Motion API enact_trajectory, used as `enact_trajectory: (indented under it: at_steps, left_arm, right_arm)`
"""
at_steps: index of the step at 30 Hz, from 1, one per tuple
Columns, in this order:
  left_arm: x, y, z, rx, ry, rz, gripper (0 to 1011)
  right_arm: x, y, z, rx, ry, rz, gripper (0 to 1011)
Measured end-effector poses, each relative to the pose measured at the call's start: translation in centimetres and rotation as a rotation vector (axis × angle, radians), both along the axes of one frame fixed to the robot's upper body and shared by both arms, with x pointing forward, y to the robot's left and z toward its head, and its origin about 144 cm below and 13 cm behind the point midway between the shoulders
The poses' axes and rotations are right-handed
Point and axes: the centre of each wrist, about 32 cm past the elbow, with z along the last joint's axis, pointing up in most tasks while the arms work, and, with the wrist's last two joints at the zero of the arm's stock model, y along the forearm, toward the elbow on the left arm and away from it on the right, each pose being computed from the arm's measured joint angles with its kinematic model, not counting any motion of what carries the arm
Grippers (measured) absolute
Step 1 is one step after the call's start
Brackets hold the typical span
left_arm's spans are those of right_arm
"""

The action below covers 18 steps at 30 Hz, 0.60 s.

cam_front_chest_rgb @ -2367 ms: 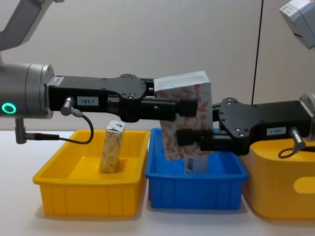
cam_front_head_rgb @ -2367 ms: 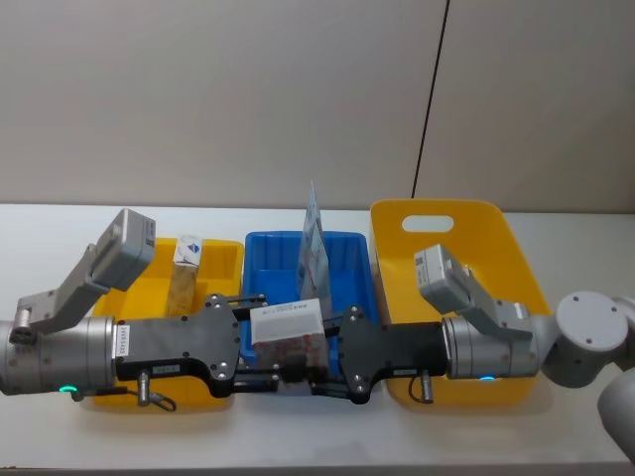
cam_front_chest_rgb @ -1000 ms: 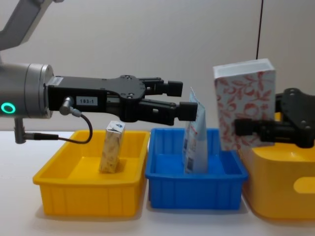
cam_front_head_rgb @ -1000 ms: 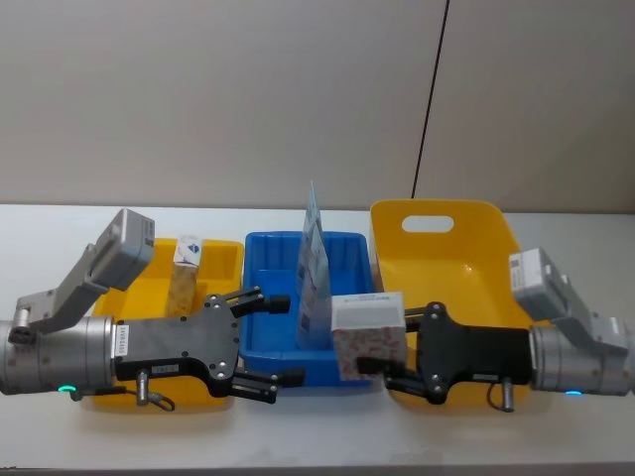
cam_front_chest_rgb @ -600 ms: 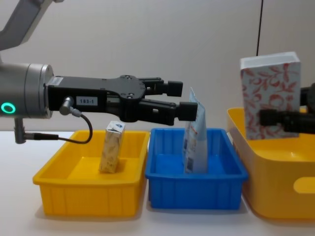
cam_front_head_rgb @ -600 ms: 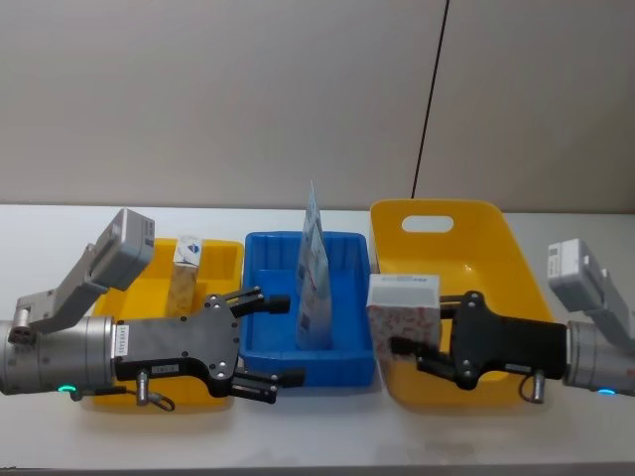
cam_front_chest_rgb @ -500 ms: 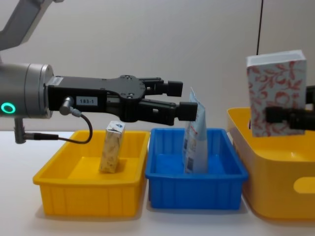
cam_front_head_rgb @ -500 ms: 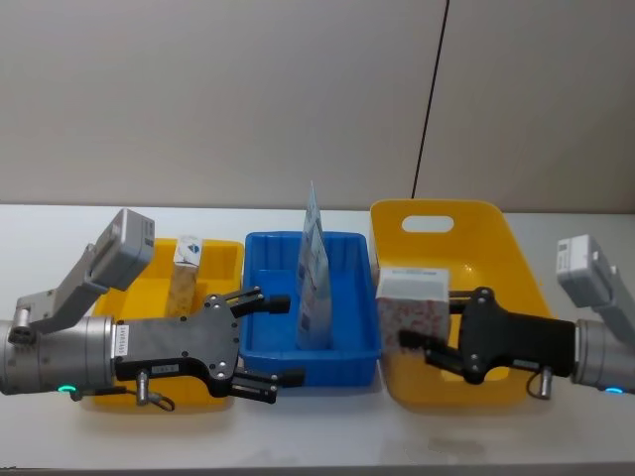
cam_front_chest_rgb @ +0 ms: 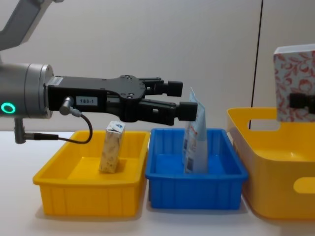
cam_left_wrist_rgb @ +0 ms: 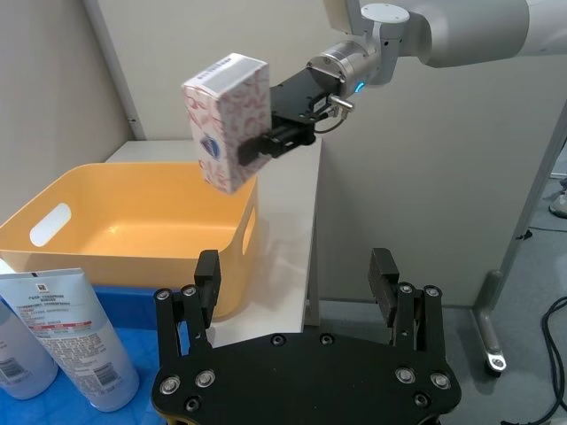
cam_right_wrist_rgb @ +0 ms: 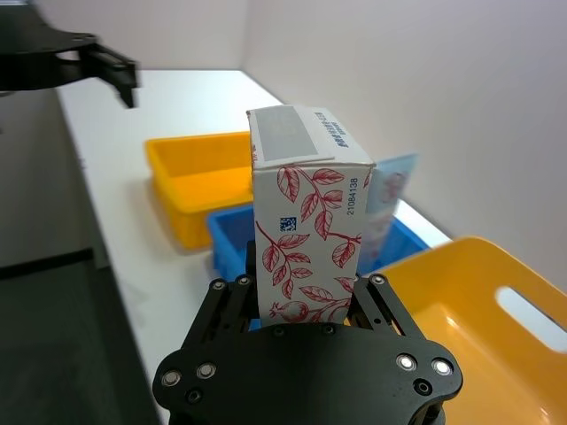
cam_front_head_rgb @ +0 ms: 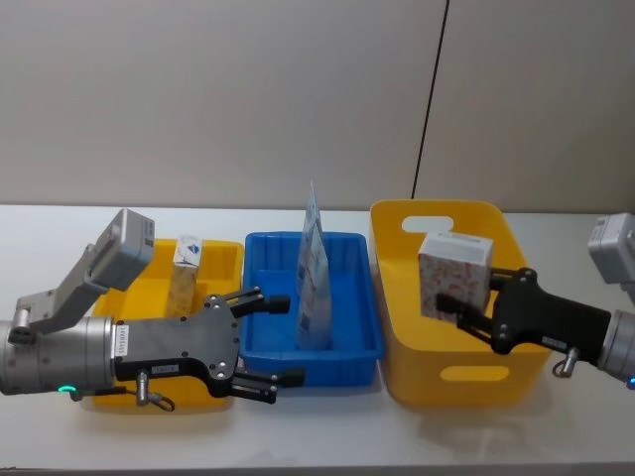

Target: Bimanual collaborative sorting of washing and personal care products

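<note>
Box [cam_front_head_rgb: 454, 276] over the tub [cam_front_head_rgb: 437, 213], ready to drop.
My left gripper [cam_front_head_rgb: 284, 339] hangs spread and empty at the blue bin's [cam_front_head_rgb: 263, 239] front edge; my right gripper [cam_front_head_rgb: 474, 299] clamps the box above the tub. Next, I reckon: lower, then release.

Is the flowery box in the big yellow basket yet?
Not yet. The right end effector holds the flowery box in the air above the big yellow basket, not resting inside.

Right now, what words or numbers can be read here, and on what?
"21084138": on the floral box in the right gripper.
"183-1": on a sticker on the left gripper.
Too small to read: the box's top label, the white tube, the cream carton.
</note>
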Motion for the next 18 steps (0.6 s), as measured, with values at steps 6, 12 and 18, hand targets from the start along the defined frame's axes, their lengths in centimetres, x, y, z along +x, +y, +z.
enact_trajectory:
  at_steps: [6, 12, 18]
  left_arm:
    - [0.0, 0.0, 0.0, 0.0, 0.0, 0.0, 1001]
    - [0.0, 0.0, 0.0, 0.0, 0.0, 0.0, 1001]
    - [0.0, 0.0, 0.0, 0.0, 0.0, 0.0, 1001]
  right_arm:
    - [-0.25, -0.22, -0.02, 0.018, 0.009, -0.096, 364]
    - [-0.32, 0.04, -0.19, 0.028, 0.019, -0.195, 364]
    - [-0.19, 0.66, -0.37, 0.033, 0.029, -0.293, 364]
